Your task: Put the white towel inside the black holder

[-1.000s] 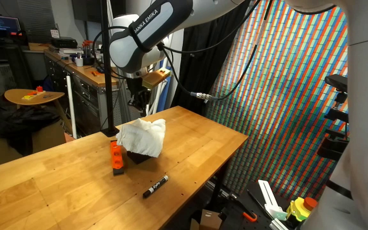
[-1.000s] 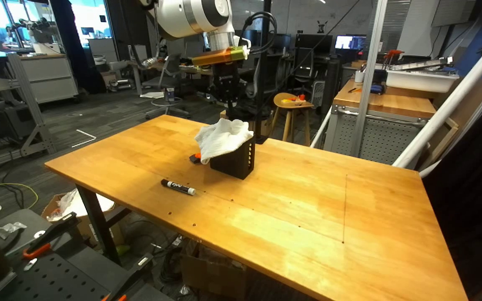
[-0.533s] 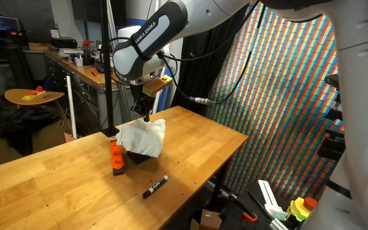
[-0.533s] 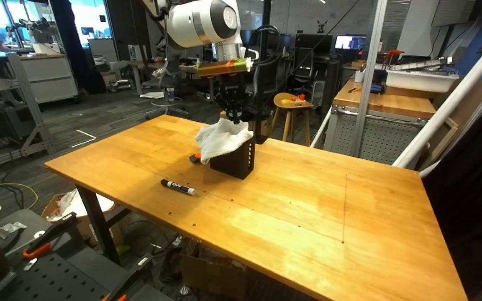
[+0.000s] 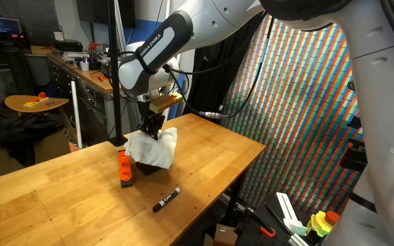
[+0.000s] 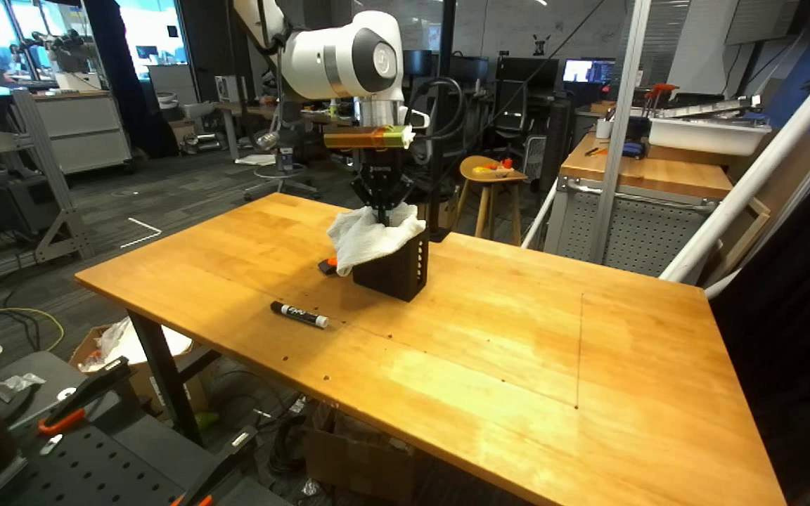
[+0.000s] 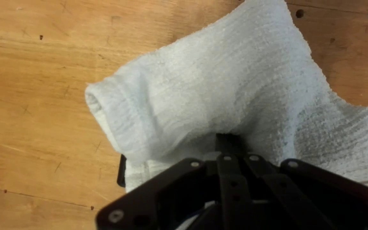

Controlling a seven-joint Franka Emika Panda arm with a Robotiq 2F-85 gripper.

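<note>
The white towel (image 5: 152,150) lies draped over the top of the black holder (image 6: 394,270), its edges hanging past the sides. In both exterior views the lower part of the holder shows beneath the cloth; its opening is covered. From above, my gripper (image 7: 230,140) is shut, its fingertips together against a hollow in the middle of the towel (image 7: 203,86). No cloth can be seen between the fingers, and the very tips are partly hidden by folds. A dark edge of the holder (image 7: 121,172) peeks out beside the towel in the wrist view.
An orange level-like tool (image 5: 125,167) lies close beside the holder. A black marker (image 6: 299,315) rests on the wooden table (image 6: 517,337) nearer its edge. Behind the holder, a dark upright pole (image 5: 115,85) stands at the table's border.
My gripper has come down from above the towel, staying shut, and its tips now meet the cloth's middle. Towel and holder look unmoved in the exterior views.
</note>
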